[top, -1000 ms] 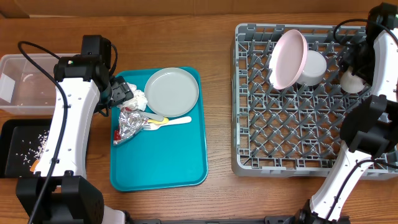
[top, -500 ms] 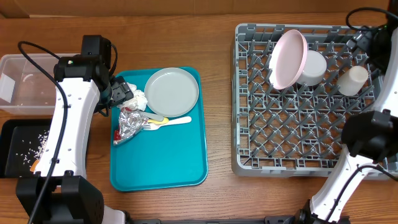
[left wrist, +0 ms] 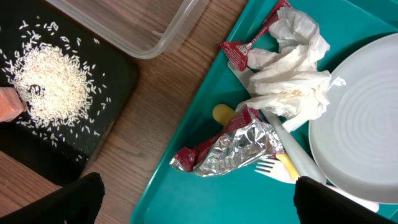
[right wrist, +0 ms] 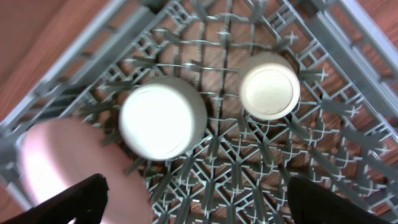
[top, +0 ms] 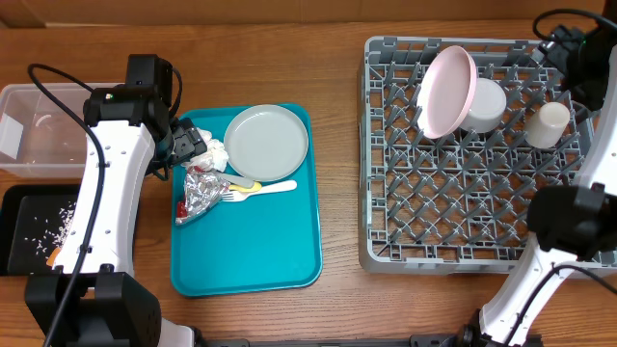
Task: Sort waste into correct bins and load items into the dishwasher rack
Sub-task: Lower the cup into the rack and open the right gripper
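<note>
We log the left pincer point(left wrist: 198, 205) wide and empty over the teal tray point(top: 251, 253), crumpled napkin point(left wrist: 292, 71) just ahead; right pincer point(right wrist: 196, 199) wide, empty, far off above the rack point(top: 453, 214).

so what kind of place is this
Probably a mock cafeteria dish-return station: a grey dishwasher rack holding a pinkish plate, a teal serving tray carrying crumpled foil, and a clear tub and black tray for waste.

Left arm point(top: 104, 183): mine, reaching forward, jaws spread wide, gripping nothing. Right arm point(top: 569, 220): mine, stretched far forward, jaws wide, empty.
</note>
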`<state>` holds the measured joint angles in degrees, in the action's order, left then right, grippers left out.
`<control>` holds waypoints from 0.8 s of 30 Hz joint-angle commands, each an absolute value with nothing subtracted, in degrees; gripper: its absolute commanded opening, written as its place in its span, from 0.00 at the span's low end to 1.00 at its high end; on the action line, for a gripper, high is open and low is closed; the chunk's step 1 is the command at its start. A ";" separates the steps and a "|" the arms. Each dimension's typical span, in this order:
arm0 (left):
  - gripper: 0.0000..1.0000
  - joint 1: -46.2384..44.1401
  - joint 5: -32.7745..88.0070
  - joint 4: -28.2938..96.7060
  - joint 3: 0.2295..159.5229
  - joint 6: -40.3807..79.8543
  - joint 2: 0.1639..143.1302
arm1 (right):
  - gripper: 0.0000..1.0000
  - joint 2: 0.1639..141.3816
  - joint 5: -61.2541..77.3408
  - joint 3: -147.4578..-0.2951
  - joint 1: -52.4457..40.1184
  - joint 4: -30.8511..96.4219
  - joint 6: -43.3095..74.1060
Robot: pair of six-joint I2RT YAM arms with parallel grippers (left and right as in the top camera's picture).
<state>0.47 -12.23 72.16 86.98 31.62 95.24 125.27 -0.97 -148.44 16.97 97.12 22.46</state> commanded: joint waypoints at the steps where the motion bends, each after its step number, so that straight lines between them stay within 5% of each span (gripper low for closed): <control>1: 1.00 0.34 -12.19 72.07 88.25 32.80 94.50 | 0.97 120.20 -6.59 -149.69 15.75 97.06 22.59; 4: 1.00 0.34 -12.19 72.10 88.25 32.80 94.50 | 0.89 120.46 -7.73 -148.09 16.23 96.99 22.85; 11: 1.00 0.34 -12.19 72.10 88.25 32.80 94.50 | 0.28 120.55 -10.41 -137.93 19.62 93.78 26.22; 17: 1.00 0.36 -12.19 72.10 88.25 32.80 94.50 | 0.07 120.55 -12.58 -129.43 21.23 89.41 27.88; 24: 1.00 0.34 -12.19 72.10 88.25 32.80 94.50 | 0.06 120.55 -12.60 -123.63 21.26 84.31 26.61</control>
